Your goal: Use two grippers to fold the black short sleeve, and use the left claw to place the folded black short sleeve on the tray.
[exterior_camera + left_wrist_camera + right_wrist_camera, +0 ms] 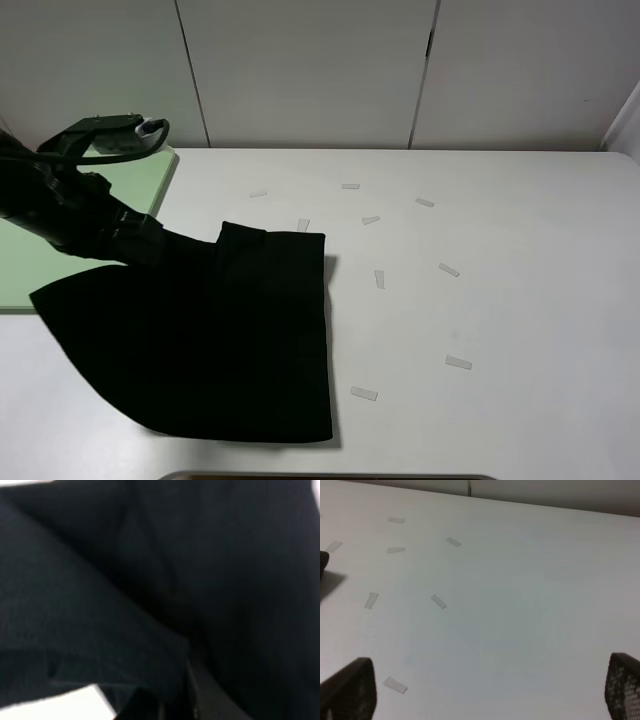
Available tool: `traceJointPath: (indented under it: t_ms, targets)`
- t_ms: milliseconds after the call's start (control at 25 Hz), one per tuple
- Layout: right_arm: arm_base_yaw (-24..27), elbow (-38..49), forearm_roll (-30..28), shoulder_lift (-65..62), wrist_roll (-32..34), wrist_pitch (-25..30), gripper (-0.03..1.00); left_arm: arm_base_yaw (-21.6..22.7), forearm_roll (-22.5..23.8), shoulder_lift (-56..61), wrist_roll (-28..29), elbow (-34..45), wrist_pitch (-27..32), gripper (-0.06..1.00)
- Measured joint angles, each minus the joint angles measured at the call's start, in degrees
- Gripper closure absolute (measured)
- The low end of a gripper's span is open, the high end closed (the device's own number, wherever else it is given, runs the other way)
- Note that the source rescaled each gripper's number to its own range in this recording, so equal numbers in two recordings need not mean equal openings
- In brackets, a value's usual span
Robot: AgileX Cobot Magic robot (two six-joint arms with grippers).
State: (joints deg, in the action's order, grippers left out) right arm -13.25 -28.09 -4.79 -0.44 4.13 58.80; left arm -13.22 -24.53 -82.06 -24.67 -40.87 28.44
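Note:
The black short sleeve (230,330) lies folded on the white table, and one corner is pulled up and left toward the left claw (150,246). The claw's fingers are buried in the cloth, and it appears shut on it. Black cloth (200,570) fills the left wrist view. The mint-green tray (150,180) sits at the far left, partly behind the left arm (70,205) and under the shirt's left edge. My right gripper (487,685) is out of the exterior view. Its fingers (350,690) stand wide apart and empty above bare table.
Several small white tape strips (449,270) are scattered on the table (520,300) to the right of and behind the shirt, and they also show in the right wrist view (438,601). A white panelled wall runs along the back edge.

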Motion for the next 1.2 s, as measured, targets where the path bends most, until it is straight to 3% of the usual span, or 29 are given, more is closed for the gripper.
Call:
traceJointPath:
  t_ms: [160,320,680,920,1200]
  targets:
    - [0.0,0.0,0.0,0.0,0.0,0.0,-0.03,-4.4,-6.4,0.0,-5.4,0.0,-3.8,0.94]
    - [0.0,0.0,0.0,0.0,0.0,0.0,-0.03,-9.0,-9.4,0.0,-7.5,0.0,-7.2,0.94]
    - [0.0,0.0,0.0,0.0,0.0,0.0,-0.03,-17.4,-10.6,-0.2,-7.8,0.0,-12.7,0.94]
    - [0.0,0.0,0.0,0.0,0.0,0.0,-0.03,-19.0,-13.1,-5.6,-7.8,0.0,-14.8,0.94]
    - [0.0,0.0,0.0,0.0,0.0,0.0,-0.03,-27.5,-19.2,-14.0,-7.8,0.0,-29.5,0.94]
